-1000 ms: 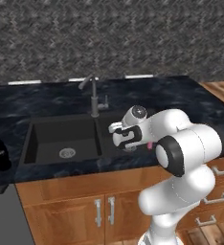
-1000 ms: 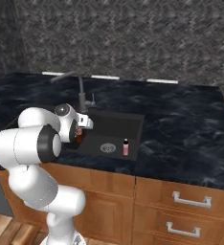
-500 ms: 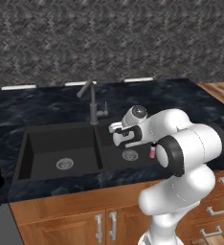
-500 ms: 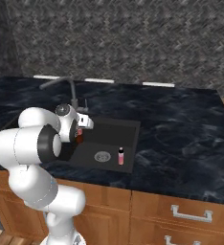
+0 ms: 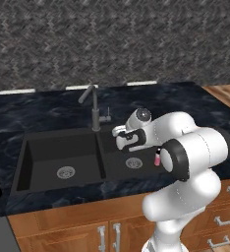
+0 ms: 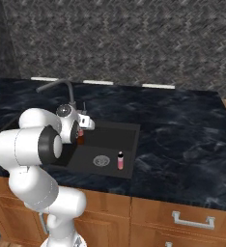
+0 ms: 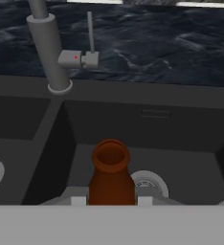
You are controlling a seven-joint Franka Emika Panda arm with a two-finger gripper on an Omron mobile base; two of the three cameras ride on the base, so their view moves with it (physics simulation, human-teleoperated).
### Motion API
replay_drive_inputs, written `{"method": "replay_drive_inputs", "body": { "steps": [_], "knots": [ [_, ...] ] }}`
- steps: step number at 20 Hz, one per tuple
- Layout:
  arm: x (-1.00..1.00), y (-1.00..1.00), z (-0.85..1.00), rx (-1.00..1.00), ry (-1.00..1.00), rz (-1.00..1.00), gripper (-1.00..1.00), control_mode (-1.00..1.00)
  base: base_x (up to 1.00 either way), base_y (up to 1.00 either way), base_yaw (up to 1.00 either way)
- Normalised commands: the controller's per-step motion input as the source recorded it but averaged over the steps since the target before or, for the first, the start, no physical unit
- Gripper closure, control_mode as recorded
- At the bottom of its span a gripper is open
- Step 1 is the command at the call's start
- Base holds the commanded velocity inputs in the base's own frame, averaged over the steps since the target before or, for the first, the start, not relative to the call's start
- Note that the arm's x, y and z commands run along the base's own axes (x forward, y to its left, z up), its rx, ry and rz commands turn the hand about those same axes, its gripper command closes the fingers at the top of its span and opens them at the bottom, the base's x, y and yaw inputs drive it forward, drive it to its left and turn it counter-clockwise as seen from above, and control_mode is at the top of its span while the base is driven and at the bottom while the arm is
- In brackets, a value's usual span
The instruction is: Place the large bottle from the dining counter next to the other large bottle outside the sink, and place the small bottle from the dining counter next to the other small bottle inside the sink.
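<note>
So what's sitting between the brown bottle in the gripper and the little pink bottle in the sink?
In the right base view, just the round steel drain on the basin floor lies between the brown bottle and the pink bottle.

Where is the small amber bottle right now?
The small bottle is held in the shut tool, above the sink's right basin, near the faucet.

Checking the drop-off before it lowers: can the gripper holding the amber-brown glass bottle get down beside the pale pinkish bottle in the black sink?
Probably yes. The gripper, shut on the amber-brown glass bottle, hangs over the right basin of the black sink, where the pale pinkish bottle stands beyond the drain; bare floor lies between.
</note>
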Motion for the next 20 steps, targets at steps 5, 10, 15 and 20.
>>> {"method": "replay_drive_inputs", "body": {
  "steps": [5,10,15,20],
  "knots": [
    [0.0,0.0,0.0,0.0,0.0,0.0,1.0,1.0,0.0,0.0,0.0],
    [0.0,0.0,0.0,0.0,0.0,0.0,1.0,1.0,0.0,0.0,0.0],
    [0.0,0.0,-0.01,0.0,0.0,0.0,1.0,-1.0,0.0,0.0,0.0],
    [0.0,0.0,-0.07,0.0,-0.01,0.0,1.0,-1.0,0.0,0.0,0.0]
  ]
}}
